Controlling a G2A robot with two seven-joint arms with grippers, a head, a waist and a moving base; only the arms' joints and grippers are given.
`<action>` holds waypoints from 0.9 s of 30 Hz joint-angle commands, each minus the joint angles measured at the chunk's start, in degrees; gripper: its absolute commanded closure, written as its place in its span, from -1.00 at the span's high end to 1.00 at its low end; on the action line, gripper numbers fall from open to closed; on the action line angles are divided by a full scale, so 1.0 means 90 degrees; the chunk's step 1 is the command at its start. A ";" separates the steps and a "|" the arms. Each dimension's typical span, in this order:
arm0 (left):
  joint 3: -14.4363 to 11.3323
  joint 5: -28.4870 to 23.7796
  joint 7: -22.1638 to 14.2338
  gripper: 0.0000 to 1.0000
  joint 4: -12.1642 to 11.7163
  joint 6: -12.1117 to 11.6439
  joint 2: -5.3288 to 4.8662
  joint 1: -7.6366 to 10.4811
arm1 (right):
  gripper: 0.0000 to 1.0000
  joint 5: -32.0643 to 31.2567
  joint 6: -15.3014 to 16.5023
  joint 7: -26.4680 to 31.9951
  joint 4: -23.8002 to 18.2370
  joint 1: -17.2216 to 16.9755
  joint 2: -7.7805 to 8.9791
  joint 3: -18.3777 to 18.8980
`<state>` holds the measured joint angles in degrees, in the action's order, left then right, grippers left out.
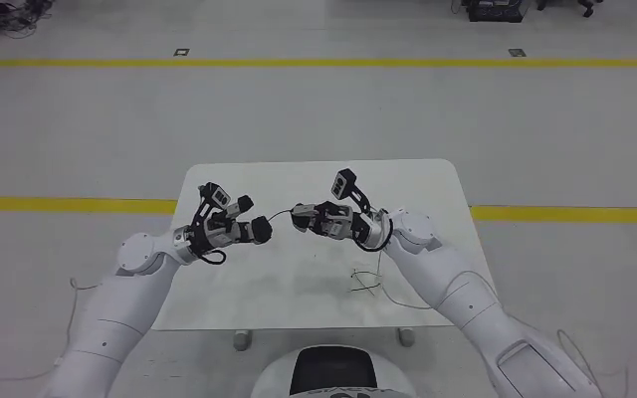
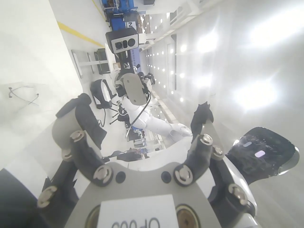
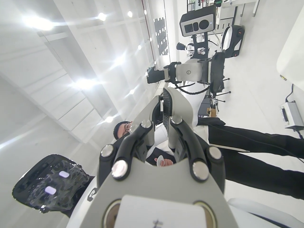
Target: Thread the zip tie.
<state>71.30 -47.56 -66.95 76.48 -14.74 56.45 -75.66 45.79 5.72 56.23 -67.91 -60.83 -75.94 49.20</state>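
Checking in on the threading job: not much of it is done yet, I'd say. My right gripper (image 1: 298, 218) sits just right of centre in the top view, over the white table (image 1: 418, 189). The zip tie (image 1: 277, 213) sticks out of it as a thin dark strand arching leftwards toward the left gripper (image 1: 261, 230). On its own wrist camera the right one's fingers (image 3: 182, 105) are pressed close together, so I read it as pinching one end of the tie, though the strap is too thin to make out there. The left gripper is spread wide, fingers (image 2: 83, 117) well apart with nothing between them. The free end of the tie hangs near it, and I can't tell if it touches. No loop anywhere and the tail isn't through the head, so the actual threading is all left to do. Both arms are bent in at the elbow, wrists turned so the two grippers face each other mid-frame. A few spare ties (image 1: 364, 282) lie on the table, lower right of centre.
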 commanded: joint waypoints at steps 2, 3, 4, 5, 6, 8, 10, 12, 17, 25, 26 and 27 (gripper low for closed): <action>-0.0039 -0.0169 -0.0055 1.00 0.0037 0.0107 0.0014 0.0008 | -1.00 0.0014 -0.0009 -0.0042 -0.0065 -0.0037 -0.0022 -0.0024; -0.0053 -0.0175 -0.0060 1.00 0.0039 0.0107 0.0018 0.0015 | -1.00 0.0022 -0.0008 -0.0051 -0.0076 -0.0042 -0.0032 -0.0037; -0.0076 -0.0208 -0.0083 1.00 0.0034 0.0127 0.0024 0.0023 | -1.00 0.0027 -0.0006 -0.0061 -0.0079 -0.0041 -0.0046 -0.0055; -0.0090 -0.0230 -0.0096 1.00 0.0027 0.0140 0.0029 0.0033 | -1.00 0.0036 -0.0004 -0.0068 -0.0079 -0.0038 -0.0057 -0.0066; -0.0105 -0.0232 -0.0122 1.00 0.0022 0.0148 0.0032 0.0045 | -1.00 0.0045 -0.0001 -0.0070 -0.0074 -0.0034 -0.0067 -0.0076; -0.0141 -0.0228 -0.0178 1.00 0.0002 0.0159 0.0039 0.0067 | -1.00 0.0056 0.0025 -0.0089 -0.0052 -0.0022 -0.0089 -0.0087; -0.0176 -0.0236 -0.0223 1.00 -0.0016 0.0170 0.0047 0.0082 | -1.00 0.0062 0.0047 -0.0107 -0.0027 -0.0005 -0.0109 -0.0092; -0.0200 -0.0244 -0.0236 1.00 -0.0029 0.0171 0.0053 0.0092 | -1.00 0.0068 0.0063 -0.0112 -0.0007 0.0009 -0.0125 -0.0094; -0.0225 -0.0267 -0.0271 1.00 -0.0064 0.0176 0.0063 0.0123 | -1.00 0.0060 0.0080 -0.0110 0.0050 0.0038 -0.0163 -0.0104; -0.0244 -0.0296 -0.0306 1.00 -0.0101 0.0192 0.0072 0.0153 | -1.00 -0.0115 -0.0020 -0.0099 0.0144 0.0084 -0.0218 -0.0182; -0.0246 -0.0282 -0.0305 1.00 -0.0102 0.0190 0.0073 0.0157 | -1.00 -0.0161 -0.0047 -0.0089 0.0162 0.0097 -0.0219 -0.0188; -0.0247 -0.0276 -0.0301 1.00 -0.0107 0.0191 0.0073 0.0159 | -1.00 -0.0226 -0.0067 -0.0085 0.0176 0.0113 -0.0220 -0.0190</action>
<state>69.09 -50.12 -69.70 75.55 -13.01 57.11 -74.24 44.20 5.28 55.41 -66.43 -59.93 -77.91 47.50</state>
